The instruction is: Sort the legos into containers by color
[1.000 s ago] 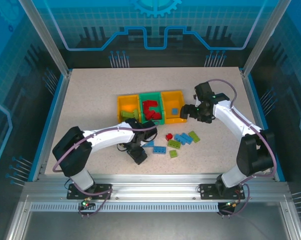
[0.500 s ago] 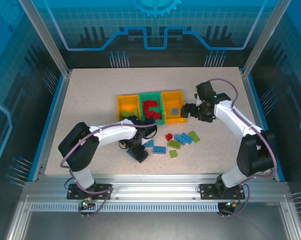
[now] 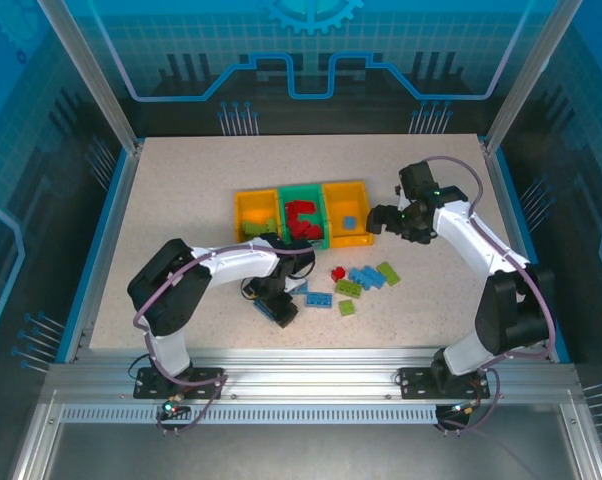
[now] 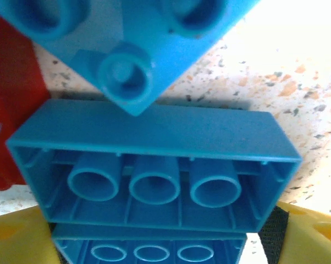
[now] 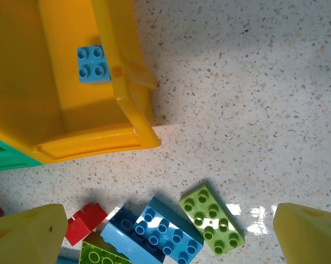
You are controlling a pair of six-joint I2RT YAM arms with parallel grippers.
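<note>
- Now, the left gripper (image 4: 165, 245) is sitting low over a blue brick (image 4: 154, 181) that is lying on its side, hollow underside facing the wrist camera.
- Its yellow fingertips (image 4: 17, 242) are flanking the brick's two ends. Whether they are actually pinching it cannot be told.
- A second blue brick (image 4: 149, 33), studs showing, is overlapping the far edge of the first, and a red brick (image 4: 11, 110) is sitting just to the left.
- The right gripper (image 5: 168, 234) is hovering with its jaws spread wide and nothing between them, beside the near corner of the right yellow bin (image 5: 124, 71).
- A small blue square brick (image 5: 94, 63) is lying inside that bin.
- Below the right gripper, a lime brick (image 5: 212, 218) and a long blue brick (image 5: 165, 231) are lying side by side, touching.
- The remaining loose legos (image 3: 361, 278) are sitting in a cluster on the table (image 3: 181, 180), just in front of the bins and between the two grippers.
- The green bin (image 3: 303, 190) is holding red bricks (image 3: 301, 215).
- The left yellow bin (image 3: 239, 215) is holding lime pieces (image 3: 261, 228).
</note>
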